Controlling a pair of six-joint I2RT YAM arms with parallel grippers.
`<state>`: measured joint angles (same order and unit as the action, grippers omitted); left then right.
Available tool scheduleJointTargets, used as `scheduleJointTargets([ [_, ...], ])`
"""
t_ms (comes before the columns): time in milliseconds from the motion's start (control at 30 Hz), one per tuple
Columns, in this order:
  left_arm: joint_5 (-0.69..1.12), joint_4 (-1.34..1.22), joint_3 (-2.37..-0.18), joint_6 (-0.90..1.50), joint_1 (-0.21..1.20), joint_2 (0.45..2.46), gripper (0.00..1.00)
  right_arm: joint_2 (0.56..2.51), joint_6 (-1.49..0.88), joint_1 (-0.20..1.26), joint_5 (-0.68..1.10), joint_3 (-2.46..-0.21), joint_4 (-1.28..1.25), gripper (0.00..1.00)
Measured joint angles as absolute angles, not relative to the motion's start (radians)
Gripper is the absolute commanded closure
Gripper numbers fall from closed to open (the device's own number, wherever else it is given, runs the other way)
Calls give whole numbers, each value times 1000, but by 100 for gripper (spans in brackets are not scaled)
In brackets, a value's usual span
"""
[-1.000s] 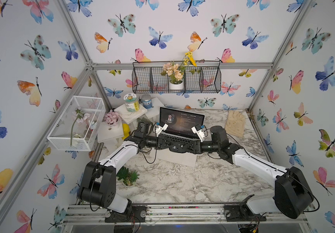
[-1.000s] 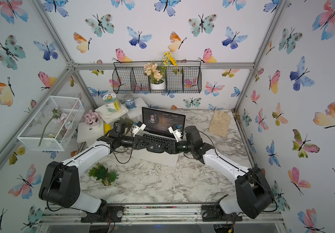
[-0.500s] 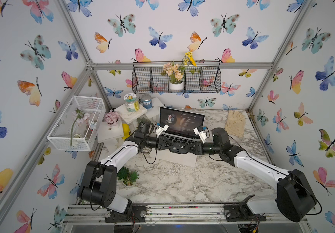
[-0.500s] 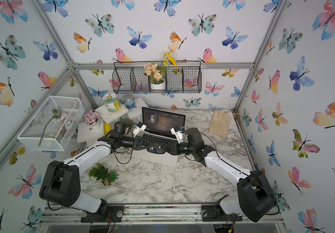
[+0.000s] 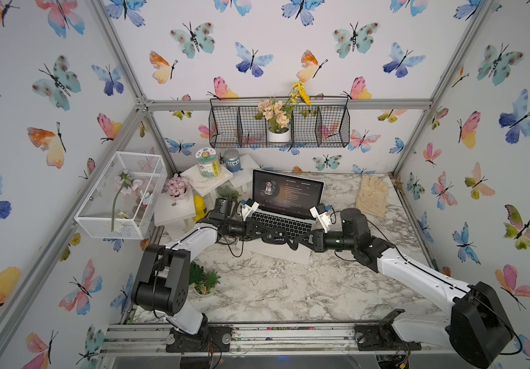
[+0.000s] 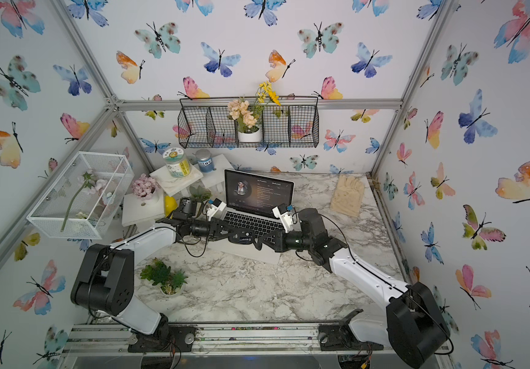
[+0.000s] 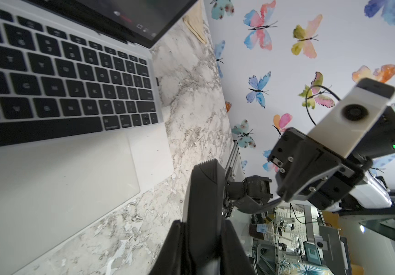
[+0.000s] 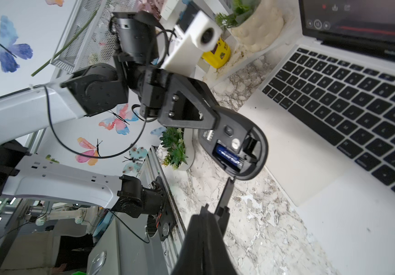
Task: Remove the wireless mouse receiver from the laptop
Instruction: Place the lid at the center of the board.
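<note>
Your left claw (image 8: 212, 119) is clamped on the mouse (image 8: 239, 142). It holds the mouse underside up, off the desk (image 5: 273, 287), over the front half of the laptop (image 5: 284, 220). The bay in the mouse's underside is open, and a blue battery (image 8: 228, 156) shows inside it. In both top views the mouse hangs between your two claws.

Your right claw (image 8: 228, 189) has its jaws together on the mouse's thin black battery cover. The cover's end points at the mouse's rim, just beside the open bay. From the right wrist view you cannot tell whether it touches the rim.

The receiver (image 7: 157, 81) shows in the left wrist view as a small black nub on the laptop's right edge, about halfway along it. It touches that edge and looks plugged in, well apart from both claws. In the top views it is too small to make out.

The laptop stands open on the desk. Its screen (image 5: 287, 191) is lit with a music player.
</note>
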<state>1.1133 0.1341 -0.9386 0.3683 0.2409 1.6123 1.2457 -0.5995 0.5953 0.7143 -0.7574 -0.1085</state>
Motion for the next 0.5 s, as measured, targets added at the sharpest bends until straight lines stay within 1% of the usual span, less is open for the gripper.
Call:
scheduleJointTargets([
  [267,1110,104,-899,379,239,1615,100,1223,-542,595,687,-748,-52,98],
  [400,1101,53,-801,421,248,1585,100,1208,-449,597,553,-790,90,98],
  [467,1078,7,-730,460,290,1557,100,1199,-397,598,462,-815,155,98],
  [500,1070,-21,-695,491,322,1543,100,1190,-362,598,387,-827,192,98],
])
